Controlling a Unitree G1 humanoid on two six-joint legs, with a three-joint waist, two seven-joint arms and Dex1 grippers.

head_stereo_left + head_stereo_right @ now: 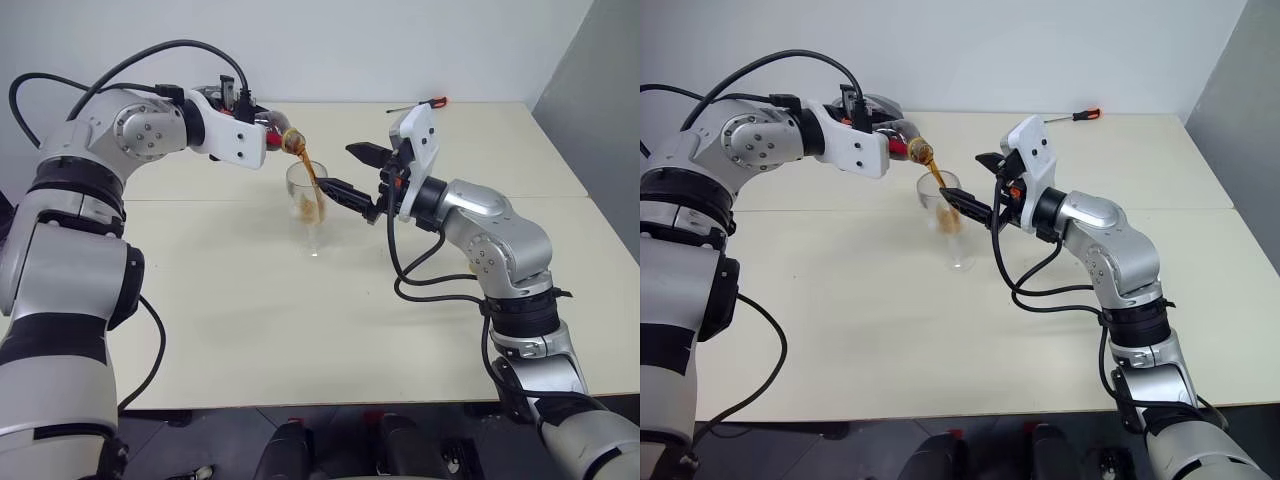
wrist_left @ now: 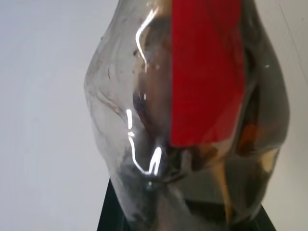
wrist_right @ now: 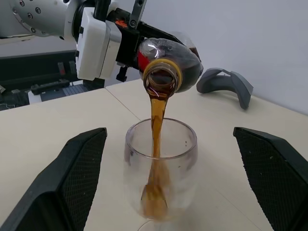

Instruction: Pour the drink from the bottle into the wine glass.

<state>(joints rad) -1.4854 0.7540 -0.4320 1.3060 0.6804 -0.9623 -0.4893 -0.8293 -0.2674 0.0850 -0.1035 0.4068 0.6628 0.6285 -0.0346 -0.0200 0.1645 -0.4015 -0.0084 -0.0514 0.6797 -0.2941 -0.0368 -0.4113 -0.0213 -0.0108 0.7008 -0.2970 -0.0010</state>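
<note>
Left gripper (image 1: 262,132): clamped on bottle (image 3: 168,62), tipped over wine glass (image 3: 160,173).
Right gripper (image 3: 163,178): jaws wide, flanking glass, untouching.
Glass: mid-table (image 1: 250,330), toward far edge.
Drink (image 3: 156,125): keep stream centred; tilt gradually.

No readable text, brand, number or sign anywhere.
The bottle (image 2: 192,120) carries a plain red label strip (image 2: 207,72) with no lettering that can be made out, seen closest in the left wrist view.
</note>
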